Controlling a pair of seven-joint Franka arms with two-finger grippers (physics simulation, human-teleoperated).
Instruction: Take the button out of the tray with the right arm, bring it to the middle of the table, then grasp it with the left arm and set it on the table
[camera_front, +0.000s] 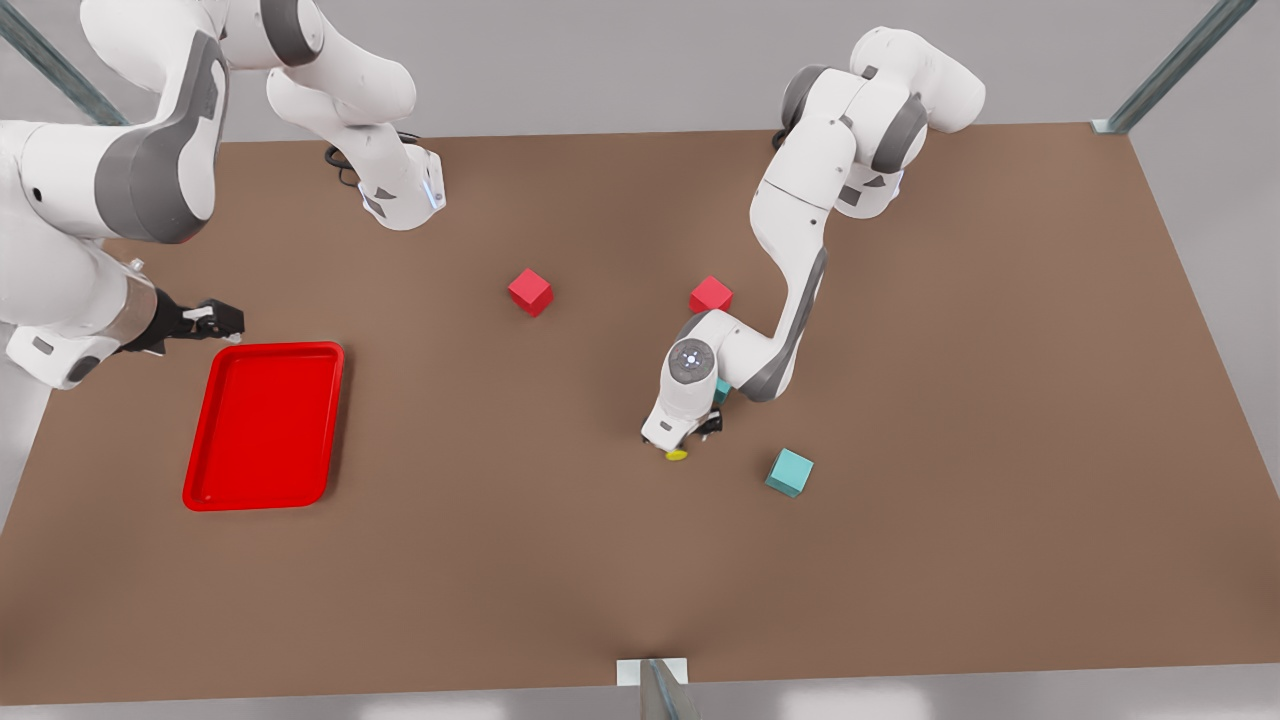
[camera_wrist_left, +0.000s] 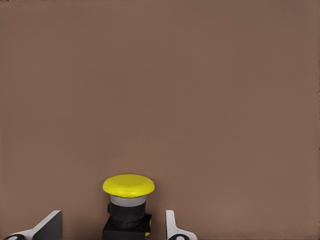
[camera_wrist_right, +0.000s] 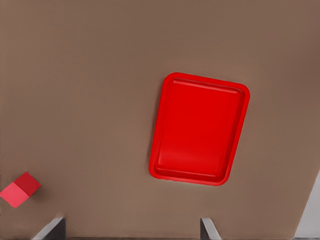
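1. The button (camera_front: 678, 454) sits low at the middle of the table (camera_front: 1000, 450), its yellow cap just beside the tips of the left gripper (camera_front: 700, 432); in the left wrist view the button (camera_wrist_left: 128, 205) stands between the two fingers (camera_wrist_left: 172, 227), its dark base between them and its cap pointing sideways, across the line of the fingers.
2. The fingers flank the base, with a visible gap on one side at least; I cannot tell whether they clamp it or have let go, nor whether the base already rests on the table; the long axis of the button runs across the reach of the gripper, not along it.
3. By my reading the handover is over and the setting-down is in hand or just done; the coming move turns on that axis: pulling back calls for a retreat across it, straight back along the gripper's own reach, so the fingers slide off the base without tipping it.
4. A teal cube (camera_front: 789, 472) lies near, off to one side of the left gripper, and a red cube (camera_front: 710, 295) is back beside its arm; another red cube (camera_front: 530, 292) is farther off.
5. The right gripper (camera_front: 222, 320) waits just beyond the far rim of the tray (camera_front: 200, 480), well apart from the button; its fingers (camera_wrist_right: 209, 229) stand wide apart and hold nothing, with the tray (camera_wrist_right: 245, 100) out ahead of them.
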